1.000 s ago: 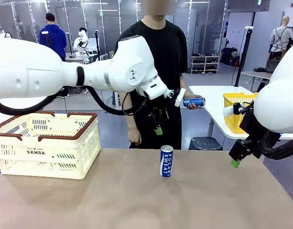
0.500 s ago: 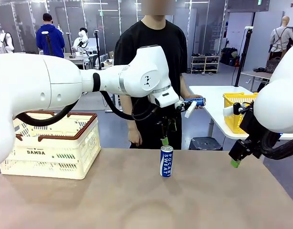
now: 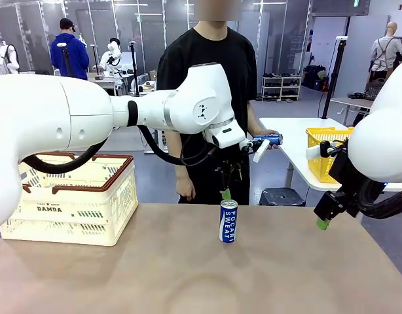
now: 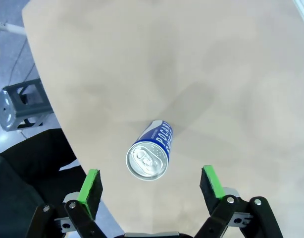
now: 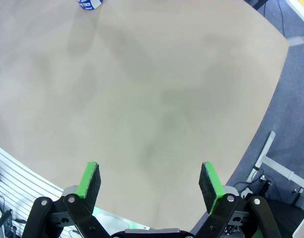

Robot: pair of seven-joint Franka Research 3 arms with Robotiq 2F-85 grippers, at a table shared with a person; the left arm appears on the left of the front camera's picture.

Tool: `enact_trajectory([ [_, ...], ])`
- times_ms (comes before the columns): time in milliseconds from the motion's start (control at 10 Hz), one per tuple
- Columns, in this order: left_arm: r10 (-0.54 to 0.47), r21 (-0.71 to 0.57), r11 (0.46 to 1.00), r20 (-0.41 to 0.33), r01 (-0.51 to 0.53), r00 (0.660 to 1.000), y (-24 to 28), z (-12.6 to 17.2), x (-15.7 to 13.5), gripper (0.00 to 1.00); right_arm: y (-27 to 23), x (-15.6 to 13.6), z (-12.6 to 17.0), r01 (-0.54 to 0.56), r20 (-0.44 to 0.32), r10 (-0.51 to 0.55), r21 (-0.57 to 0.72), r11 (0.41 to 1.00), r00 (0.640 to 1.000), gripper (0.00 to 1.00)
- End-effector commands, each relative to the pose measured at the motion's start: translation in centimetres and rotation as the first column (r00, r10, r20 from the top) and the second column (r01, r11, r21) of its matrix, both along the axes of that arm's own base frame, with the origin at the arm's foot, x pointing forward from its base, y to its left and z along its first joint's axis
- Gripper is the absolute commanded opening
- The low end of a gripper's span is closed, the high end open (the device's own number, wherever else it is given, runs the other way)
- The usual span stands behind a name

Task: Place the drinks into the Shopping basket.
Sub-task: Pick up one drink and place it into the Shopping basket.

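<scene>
A blue Pocari Sweat can (image 3: pixel 228 221) stands upright near the table's far edge. My left gripper (image 3: pixel 225 192) hangs open just above it, pointing down. In the left wrist view the can's silver top (image 4: pixel 148 157) lies between and beyond the green pads (image 4: pixel 90 184), untouched by either. The person behind the table holds a second blue can (image 3: pixel 267 139) in one hand. The cream Shopping basket (image 3: pixel 70 196) with a brown rim sits at the table's left. My right gripper (image 3: pixel 323 222) hovers open over the table's right side, and its own view has the gripper (image 5: pixel 151 183) over bare tabletop with the can (image 5: pixel 90 3) far off.
The person stands at the far edge in a black shirt. A yellow mesh basket (image 3: pixel 325 149) rests on a white side table behind at the right. A dark stool (image 3: pixel 281 195) stands beyond the far edge. The brown tabletop (image 3: pixel 201 275) has free room in front.
My left arm swung right and down from beside the person's held can until its gripper hung over the standing can, then held still. The right arm has not moved.
</scene>
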State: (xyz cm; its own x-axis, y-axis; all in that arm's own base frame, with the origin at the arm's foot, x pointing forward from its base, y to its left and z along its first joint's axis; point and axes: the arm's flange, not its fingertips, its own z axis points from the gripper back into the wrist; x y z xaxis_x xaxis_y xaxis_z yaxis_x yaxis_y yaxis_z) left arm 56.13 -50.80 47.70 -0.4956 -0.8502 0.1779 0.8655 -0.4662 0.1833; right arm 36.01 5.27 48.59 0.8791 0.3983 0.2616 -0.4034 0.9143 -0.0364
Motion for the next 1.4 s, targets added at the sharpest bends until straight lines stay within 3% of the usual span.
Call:
enact_trajectory([
  [0,-0.009,0.010,1.000,0.002,0.009,1.000,-0.2,-1.1,0.4,1.00,-0.1,0.0,-0.1,0.002,-0.002,-0.002,0.004,1.000,1.000,1.00],
  [900,0.044,0.156,0.987,0.016,-0.046,0.999,-1.3,-6.6,1.7,1.00,-0.1,0.0,-0.1,0.002,-0.002,-0.002,0.004,1.000,1.000,1.00],
  [1300,0.072,0.155,0.985,0.009,-0.073,0.997,-1.9,-8.5,2.6,1.00,-0.1,0.0,-0.1,0.002,-0.002,-0.002,0.004,1.000,1.000,1.00],
])
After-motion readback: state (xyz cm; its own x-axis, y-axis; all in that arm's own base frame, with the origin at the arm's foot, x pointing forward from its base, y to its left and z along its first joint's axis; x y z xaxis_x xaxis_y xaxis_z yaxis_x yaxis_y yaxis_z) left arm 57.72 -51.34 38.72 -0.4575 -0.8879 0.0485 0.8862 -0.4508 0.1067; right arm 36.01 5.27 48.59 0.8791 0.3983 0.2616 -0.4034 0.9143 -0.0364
